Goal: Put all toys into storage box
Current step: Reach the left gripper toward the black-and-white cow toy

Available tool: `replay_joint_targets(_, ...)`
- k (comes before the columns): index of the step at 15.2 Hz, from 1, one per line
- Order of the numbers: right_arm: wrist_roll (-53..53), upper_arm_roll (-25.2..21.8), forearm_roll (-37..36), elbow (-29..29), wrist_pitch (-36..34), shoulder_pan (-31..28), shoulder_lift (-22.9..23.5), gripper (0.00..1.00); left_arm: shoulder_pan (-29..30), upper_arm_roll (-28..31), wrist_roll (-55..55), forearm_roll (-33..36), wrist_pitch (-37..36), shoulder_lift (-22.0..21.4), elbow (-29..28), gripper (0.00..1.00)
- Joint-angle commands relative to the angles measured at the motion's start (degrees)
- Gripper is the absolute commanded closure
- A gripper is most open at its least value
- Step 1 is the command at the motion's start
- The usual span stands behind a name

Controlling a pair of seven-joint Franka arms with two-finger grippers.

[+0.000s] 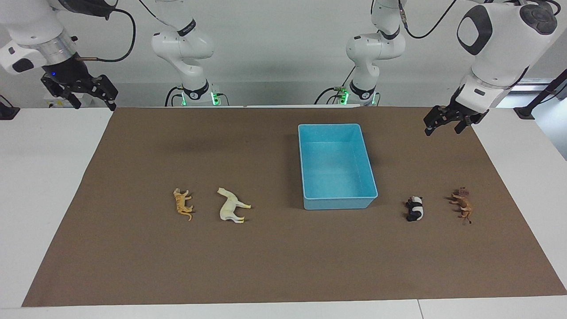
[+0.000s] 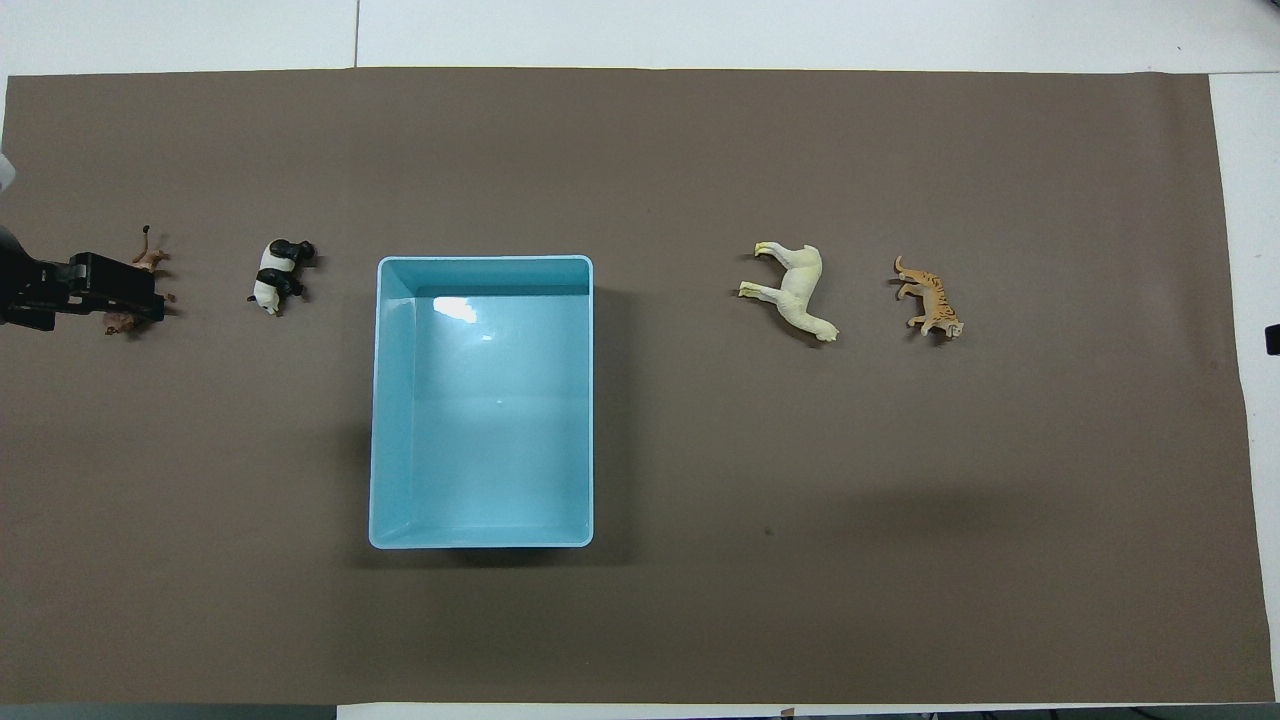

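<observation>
On the brown mat, nearest the robots: a light blue rectangular plastic storage box (image 1: 337,165) with low walls and a rim sits empty, its long sides running away from the robots, a little toward the left arm's end of the table.
Right gripper: the black two-finger right gripper (image 1: 91,98) hangs high at the right arm's end, about in line with the row of toys; its fingers stand apart and hold nothing.
Left gripper: the black left gripper (image 1: 447,123) hangs in the air over the mat at the left arm's end, jaws spread and empty; in the overhead view it covers part of the lion.
Farther out, level with the box's farther wall, right arm's end: a cream-white plastic horse figurine (image 1: 231,205) lies on its side, with an orange striped plastic tiger figurine (image 1: 182,203) beside it, closer to that end of the table.
Same row, left arm's end: a black-and-white plastic panda figurine (image 1: 415,208) lies near the box, and a brown plastic lion figurine (image 1: 462,204) lies beside it, closer to the mat's edge.
Toys and box: all four lie outside it, apart from one another.
</observation>
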Motion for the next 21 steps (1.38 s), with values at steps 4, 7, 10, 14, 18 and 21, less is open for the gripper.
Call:
replay_joint_targets(4,3.59,0.69,0.98,0.54,-0.5,-1.29,-0.01,0.0,-0.76,0.73,0.0,-0.77,0.73,-1.47,-1.92,0.0)
replay_joint_targets(7,4.48,0.69,0.45,0.01,-0.5,-0.77,-0.28,0.0,-0.33,0.73,-0.26,-0.69,6.23,-1.38,-3.05,0.0)
replay_joint_targets(10,4.13,0.78,0.45,-0.61,-0.24,-0.68,-0.54,0.0,-0.76,0.73,-0.44,-0.51,16.25,0.63,-8.67,0.0)
replay_joint_targets(14,4.13,1.57,0.62,-5.08,3.61,-0.41,-1.07,0.0,-1.29,0.73,-1.05,-0.42,29.7,8.18,-10.96,0.0)
replay_joint_targets(18,4.13,2.1,1.24,-10.62,13.19,2.48,2.69,0.0,-2.87,0.82,-3.6,-0.42,42.44,11.79,-17.02,0.0)
replay_joint_targets(21,4.04,2.1,3.16,-10.45,19.07,4.24,8.76,0.0,-5.6,1.0,-7.36,2.81,47.03,17.85,-15.9,0.0)
